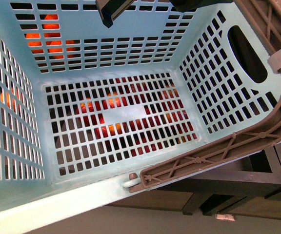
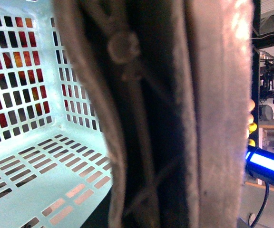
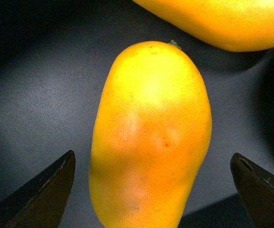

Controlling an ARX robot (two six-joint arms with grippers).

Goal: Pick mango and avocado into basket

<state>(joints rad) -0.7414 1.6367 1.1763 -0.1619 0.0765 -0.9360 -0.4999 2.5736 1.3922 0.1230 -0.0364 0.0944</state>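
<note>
Dead center, right wrist view, one mango (image 3: 149, 137) is lying between the wide-open, empty tips of the right gripper (image 3: 152, 156). One basket (image 1: 106, 48) is filling the front view; left gripper, can't tell.

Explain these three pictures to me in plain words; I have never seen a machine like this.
This is a robot with two arms, each ending in a grasping tool, and three cameras. The front view looks out from the robot's body, down into a light teal plastic basket with slotted walls. It is empty, and orange-red fruit shows through its slots. Its brown ribbed swing handle rests along the rim. The left wrist view sits so close to that handle that it is a blur; the left tool itself does not show. The right wrist view looks at a smooth yellow-orange oblong mango lying on a dark grey surface, with another yellow-orange fruit nearby. The right tool is open, its dark fingertips either side of the mango, not touching it.
</note>
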